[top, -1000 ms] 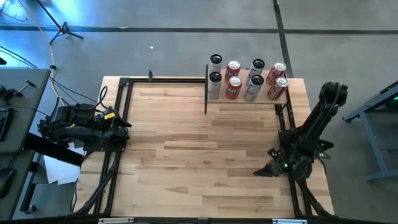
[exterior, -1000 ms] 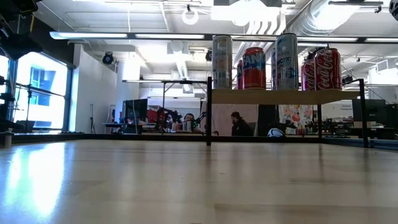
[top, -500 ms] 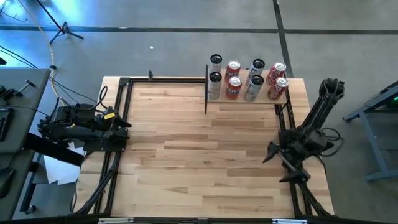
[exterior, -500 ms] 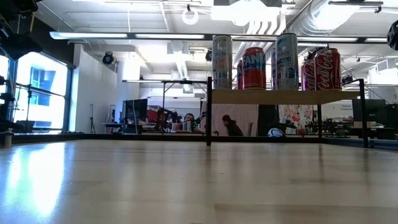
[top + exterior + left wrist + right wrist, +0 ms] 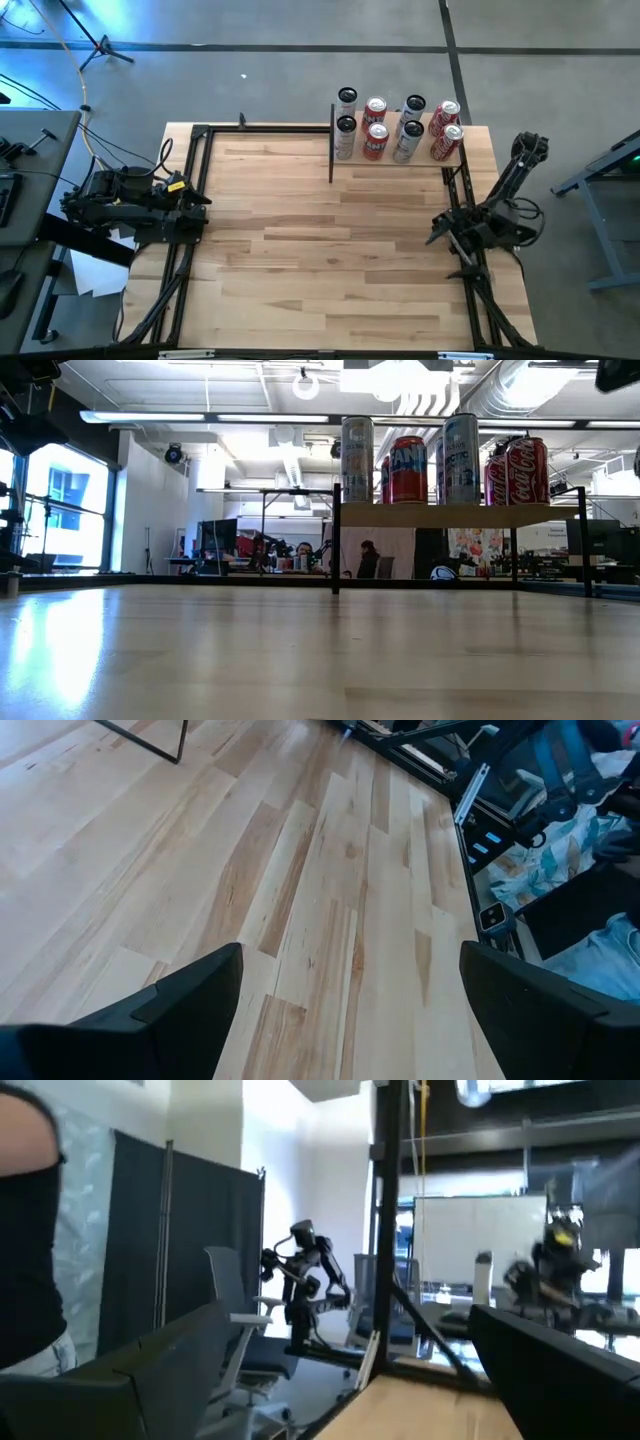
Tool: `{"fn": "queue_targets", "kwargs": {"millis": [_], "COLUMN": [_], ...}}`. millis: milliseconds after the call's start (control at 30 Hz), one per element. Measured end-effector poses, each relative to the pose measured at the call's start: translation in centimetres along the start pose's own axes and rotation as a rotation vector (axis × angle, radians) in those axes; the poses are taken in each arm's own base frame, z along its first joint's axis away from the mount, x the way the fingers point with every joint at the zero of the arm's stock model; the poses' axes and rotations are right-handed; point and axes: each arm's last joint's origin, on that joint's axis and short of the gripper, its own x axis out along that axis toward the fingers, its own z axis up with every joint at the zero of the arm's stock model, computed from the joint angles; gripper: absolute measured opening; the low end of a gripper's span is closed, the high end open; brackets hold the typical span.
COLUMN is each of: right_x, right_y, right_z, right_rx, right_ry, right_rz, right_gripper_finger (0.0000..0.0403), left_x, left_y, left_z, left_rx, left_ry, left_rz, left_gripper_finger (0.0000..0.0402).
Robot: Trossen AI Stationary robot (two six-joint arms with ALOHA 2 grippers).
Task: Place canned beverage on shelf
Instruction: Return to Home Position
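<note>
Plank desk (image 5: pixel 290 230), far right corner: eight soda cans (image 5: pixel 377 145) stand two-deep on the shelf (image 5: pixel 440 514), like behind like, the stocking apparently complete. Left claw (image 5: pixel 350 957) and right claw (image 5: pixel 347 1313) are at opposite desk edges, fingers apart and gripping nothing, the left still, the right moving, both clear of the display.

- The left gripper (image 5: pixel 350 952) hangs over the plank tabletop (image 5: pixel 330 870), jaws spread wide and nothing between them.
- Its two dark fingers (image 5: pixel 190 1010) sit at the near edge of the view, clear of the wood.
- Farther across the boards, two thin black bars of the shelf (image 5: pixel 181 740) meet in a corner on the tabletop; its board is out of view.
- Along the table's right edge runs a black metal frame (image 5: pixel 462 795) with small blue glints.
- Beyond that edge lies a white-and-teal patterned sheet (image 5: pixel 560 845), with a blurred dark shape above it.
</note>
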Motion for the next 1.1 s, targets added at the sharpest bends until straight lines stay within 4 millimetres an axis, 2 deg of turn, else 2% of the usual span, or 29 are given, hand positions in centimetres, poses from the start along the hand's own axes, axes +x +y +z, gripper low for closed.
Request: {"fn": "queue_targets", "kwargs": {"millis": [167,333,667,800,900,1100], "right_x": [-0.8,-1.6,-2.7,-3.0,-3.2,-3.6], "right_y": [-0.8,-1.8,-5.0,-6.3,-7.2,-8.6], "right_z": [-0.7,-1.0,-2.7,-3.0,-3.0,-3.5], "right_rx": [0.059,-0.016,-0.130,-0.164,-0.143,-0.052], "right_ry": [0.052,0.100,0.290,0.320,0.308,0.329], "right_rz": [-0.036,-0.104,-0.568,-0.688,-0.735,-0.716], "right_gripper_finger": [0.0398,0.0397,0.0397,0.0397,0.0397,0.0397], "left_x": [0.0,0.0,0.0,0.0,0.0,0.0], "left_y": [0.0,0.0,0.0,0.0,0.0,0.0], "left_z": [0.0,0.0,0.0,0.0,0.0,0.0], "left_rx": [0.000,0.000,0.000,0.000,0.000,0.000], "left_ry": [0.000,0.000,0.001,0.000,0.001,0.001], "left_rz": [0.000,0.000,-0.001,-0.001,0.000,0.000], "left_gripper_finger": [0.0349,0.0349,0.0349,0.0349,0.0349,0.0349]}}
